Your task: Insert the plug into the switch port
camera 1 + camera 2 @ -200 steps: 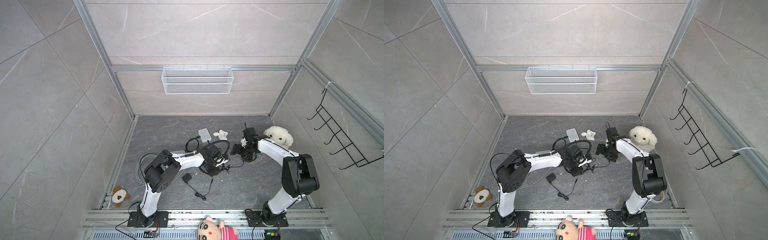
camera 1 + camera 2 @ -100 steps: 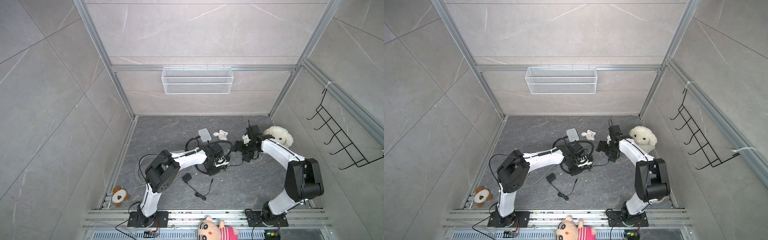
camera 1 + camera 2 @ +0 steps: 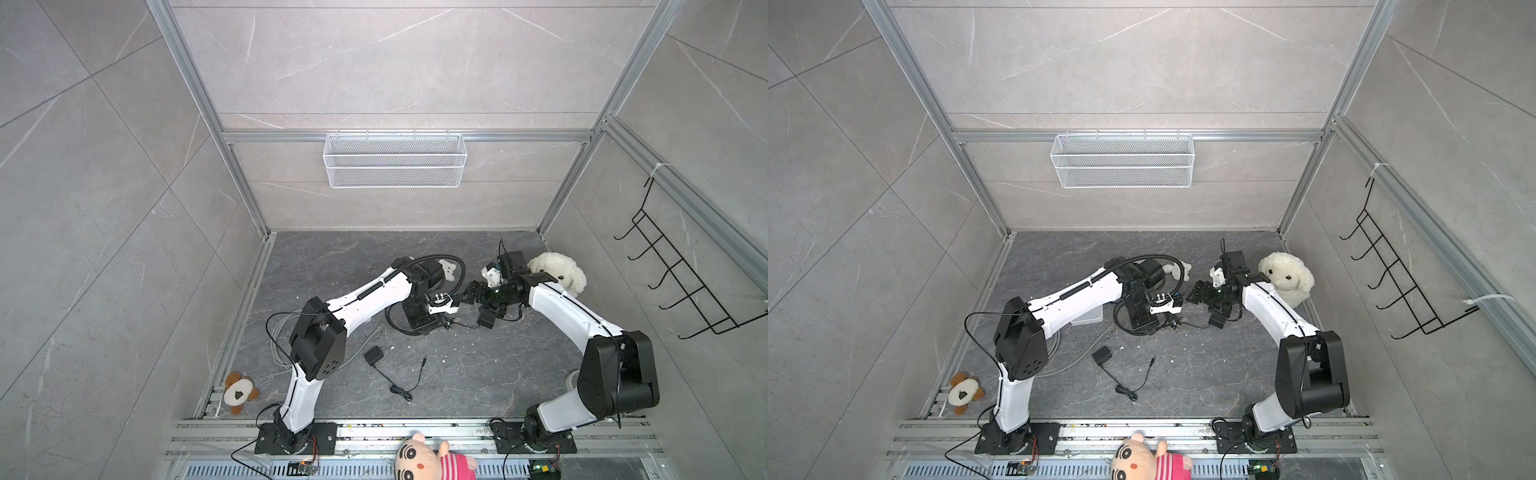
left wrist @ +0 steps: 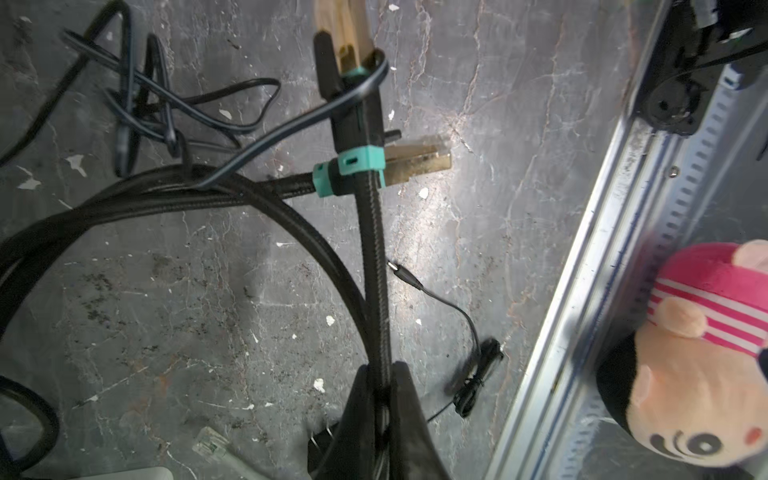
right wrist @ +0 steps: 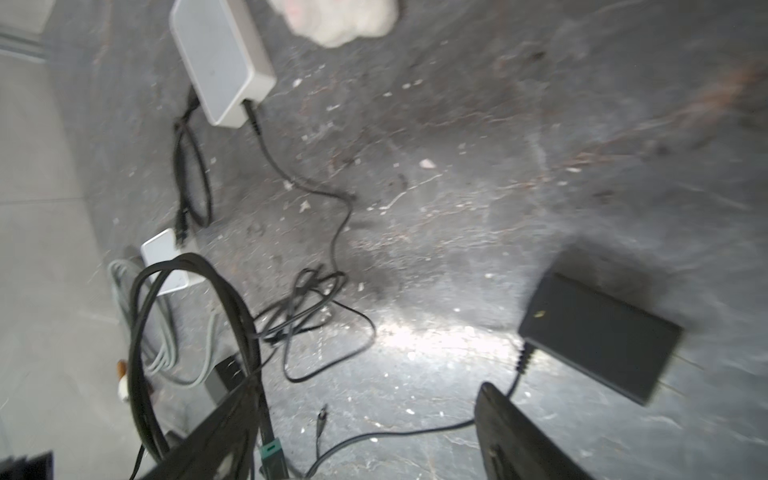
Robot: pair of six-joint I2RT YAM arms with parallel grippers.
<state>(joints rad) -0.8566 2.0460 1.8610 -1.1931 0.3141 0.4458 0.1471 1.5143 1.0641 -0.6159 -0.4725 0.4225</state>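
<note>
My left gripper (image 4: 380, 372) is shut on a thick black braided cable (image 4: 374, 266), low over the floor mid-cell (image 3: 422, 324). That cable ends in a teal-collared gold plug (image 4: 415, 160). A clear plug (image 4: 212, 442) on a grey cable lies on the floor beside the fingers. A white switch box (image 5: 222, 62) lies on the floor with a black lead in its end. A second white box (image 5: 166, 257) sits by the grey cable (image 5: 162, 332); I cannot tell which is the switch. My right gripper (image 5: 374, 436) hangs open above the floor, close to the left gripper (image 3: 469, 296).
A black adapter (image 5: 598, 336) lies beside my right fingers, its thin lead trailing to a barrel plug (image 5: 321, 415). Another adapter (image 3: 374, 356) lies nearer the front rail (image 3: 415, 428). Tangled thin leads (image 5: 307, 299) cover the middle. A white plush (image 3: 557, 272) sits back right.
My left gripper has shut on the braided cable and its wrist has shifted toward the back right. The right gripper has drawn back slightly and stays open.
</note>
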